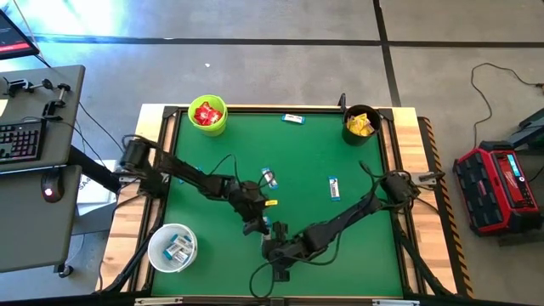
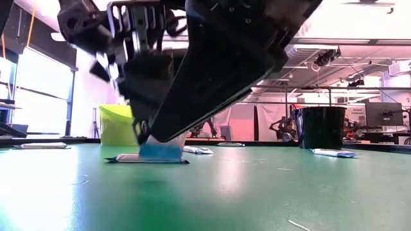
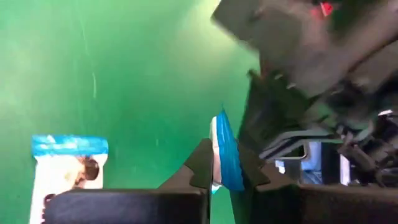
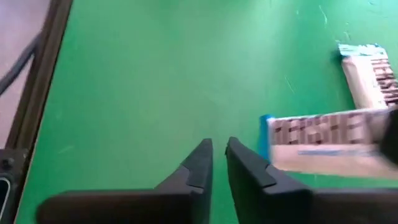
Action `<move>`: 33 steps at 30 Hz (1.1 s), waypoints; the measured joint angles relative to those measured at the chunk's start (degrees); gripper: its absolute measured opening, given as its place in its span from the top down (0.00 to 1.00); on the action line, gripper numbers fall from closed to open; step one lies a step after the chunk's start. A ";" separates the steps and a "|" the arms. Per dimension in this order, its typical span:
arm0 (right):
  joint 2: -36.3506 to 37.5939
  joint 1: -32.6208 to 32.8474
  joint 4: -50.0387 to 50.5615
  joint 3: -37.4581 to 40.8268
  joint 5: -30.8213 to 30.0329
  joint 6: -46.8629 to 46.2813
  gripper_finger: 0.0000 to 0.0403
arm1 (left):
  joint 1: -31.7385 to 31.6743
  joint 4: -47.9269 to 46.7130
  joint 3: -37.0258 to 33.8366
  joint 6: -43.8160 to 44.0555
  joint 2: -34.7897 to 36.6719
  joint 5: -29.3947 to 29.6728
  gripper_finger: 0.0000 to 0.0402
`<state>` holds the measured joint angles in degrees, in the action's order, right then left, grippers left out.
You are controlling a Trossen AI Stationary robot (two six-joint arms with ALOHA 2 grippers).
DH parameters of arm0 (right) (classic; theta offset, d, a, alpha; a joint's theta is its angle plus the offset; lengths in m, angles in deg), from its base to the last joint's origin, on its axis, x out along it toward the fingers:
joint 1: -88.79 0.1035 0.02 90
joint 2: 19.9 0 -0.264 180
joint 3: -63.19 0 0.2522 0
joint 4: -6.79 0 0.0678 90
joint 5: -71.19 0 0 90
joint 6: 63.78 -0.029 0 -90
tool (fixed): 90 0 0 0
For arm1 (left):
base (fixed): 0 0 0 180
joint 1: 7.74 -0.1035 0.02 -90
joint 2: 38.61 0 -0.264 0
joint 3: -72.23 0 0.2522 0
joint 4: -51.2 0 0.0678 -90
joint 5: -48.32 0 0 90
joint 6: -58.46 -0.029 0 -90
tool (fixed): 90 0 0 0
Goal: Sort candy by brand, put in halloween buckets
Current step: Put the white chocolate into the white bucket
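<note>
Sorting partly done: left fingers (image 3: pixel 225 171) pinch a slim white-and-blue wrapped bar (image 3: pixel 224 152); right fingers (image 4: pixel 217 163) slightly parted, empty; bars remain mid-table.

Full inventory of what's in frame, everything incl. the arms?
lime green bucket: 1, far-left corner of table, red packets inside
black bucket: 1, far-right corner, yellow packets inside
white bucket: 1, near-left corner, white-and-blue bars inside
loose bars: at least 3, white-and-blue, lying mid-table and at the far edge
held bar: 1, white-and-blue, edge-on in the left gripper
table: 1, green top
keyboard: 1, dark, desk at left
red-and-black case: 1, floor at right
left gripper: shut on held bar, near-centre
right gripper: fingers slightly apart, empty, beside it
</note>
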<state>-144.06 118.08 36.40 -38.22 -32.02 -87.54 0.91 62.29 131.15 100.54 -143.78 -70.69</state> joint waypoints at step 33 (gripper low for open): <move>3.90 -9.77 -1.86 -2.46 3.05 7.16 1.00 | 23.40 -51.84 0.21 14.07 44.92 26.50 0.97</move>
<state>-140.16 108.31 34.54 -40.67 -28.97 -80.39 24.31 10.45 131.36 114.61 -98.86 -44.20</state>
